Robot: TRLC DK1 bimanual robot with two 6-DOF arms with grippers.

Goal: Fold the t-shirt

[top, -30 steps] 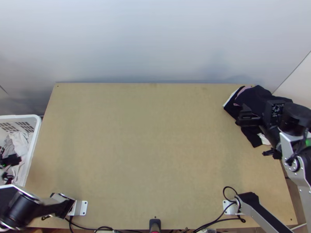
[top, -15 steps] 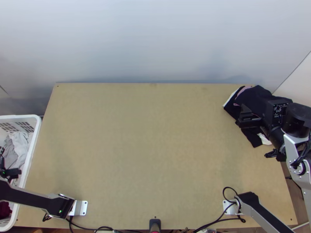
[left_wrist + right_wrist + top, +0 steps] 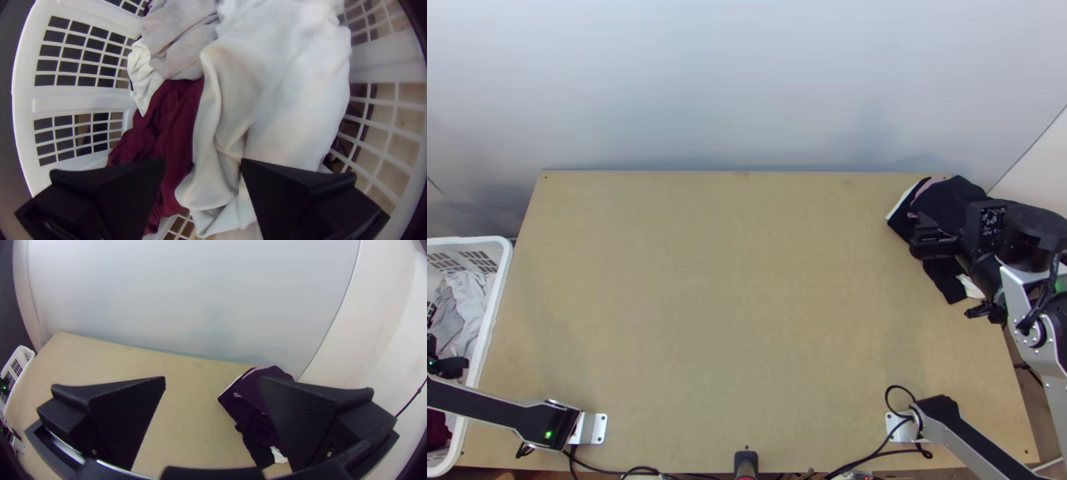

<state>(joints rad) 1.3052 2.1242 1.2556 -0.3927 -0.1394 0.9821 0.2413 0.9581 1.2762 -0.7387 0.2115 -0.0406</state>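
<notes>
My left gripper (image 3: 451, 367), fingers parted, is over one white basket (image 3: 499, 280) — at least three bunched cloths (image 3: 289, 89), one maroon; my right gripper (image 3: 935, 244), also open, is over one dark pile (image 3: 951, 200) at the table's (image 3: 731, 304) far right corner; I cannot tell which is the t-shirt.

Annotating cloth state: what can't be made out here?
Part of the dark pile: top view, hidden by the right arm.
Part of that pile: right wrist view, behind the open right jaws.
Rest of the basket: top view, cut by left edge.
Anything under the white cloth: left wrist view, covered by it.
Which piece is the t-shirt: all views, bunched, overlapping.
</notes>
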